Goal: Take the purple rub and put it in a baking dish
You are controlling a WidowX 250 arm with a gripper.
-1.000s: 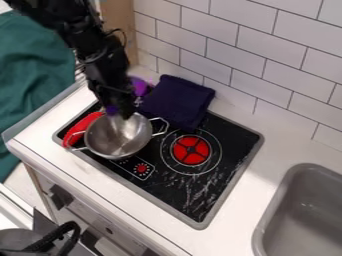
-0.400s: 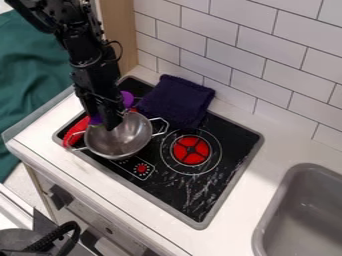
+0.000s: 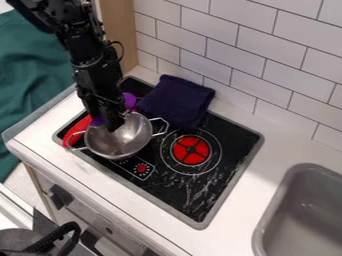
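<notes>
Seeing gripper (image 3: 115,123) down over metal pot (image 3: 119,142), purple cloth (image 3: 177,101) on stove (image 3: 227,134).
Starting left: got green cloth (image 3: 33,90) beyond counter (image 3: 50,131), then red thing (image 3: 75,134) on stove, just left of pot. Next, see arm (image 3: 87,47) in from upper left, with gripper pointing down at back-left part of pot; can't tell if wide, narrow or holding anything. See purple bits (image 3: 129,101) at both sides of gripper, can't tell if part of it. Further right, find purple cloth at back of stove, outside pot, near tiled wall (image 3: 220,40). Then see red burner (image 3: 191,150), and grey sink (image 3: 304,215) at far right.
</notes>
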